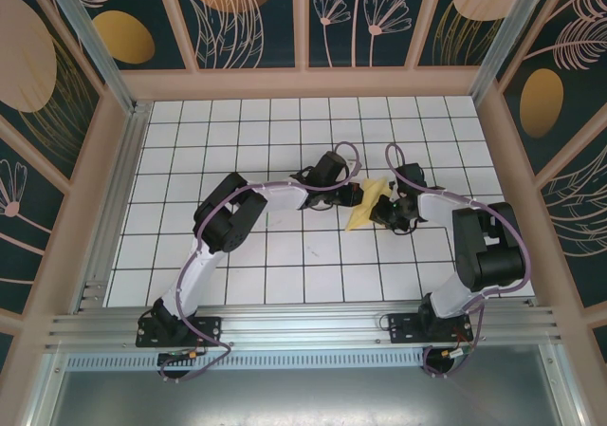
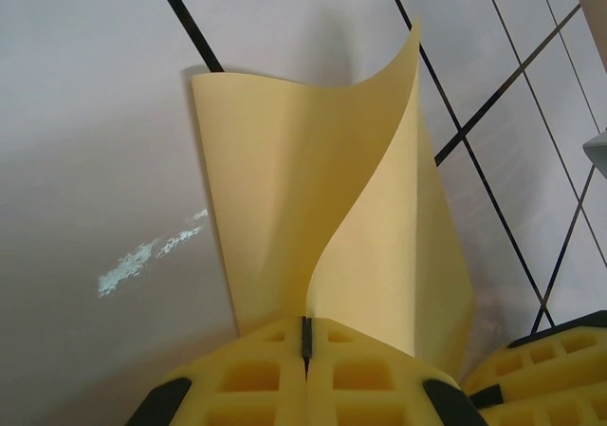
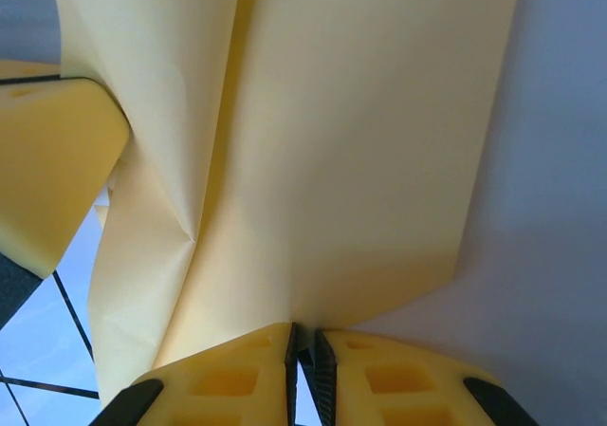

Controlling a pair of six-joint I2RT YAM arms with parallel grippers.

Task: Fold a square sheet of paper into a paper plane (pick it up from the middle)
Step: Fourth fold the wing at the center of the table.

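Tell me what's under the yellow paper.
White gridded table lies beneath the paper, pinched by the left hand. Tiles directly below it are covered, so unseen.

Robot lab cell here: white gridded table, aluminium rail at six o'clock, floral panels at twelve.

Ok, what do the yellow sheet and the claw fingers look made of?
The square sheet of paper looks like thin matte paper: it curls freely and shows soft creases. The left claw has fingers of matte yellow material with moulded square pockets, probably plastic or dense foam.
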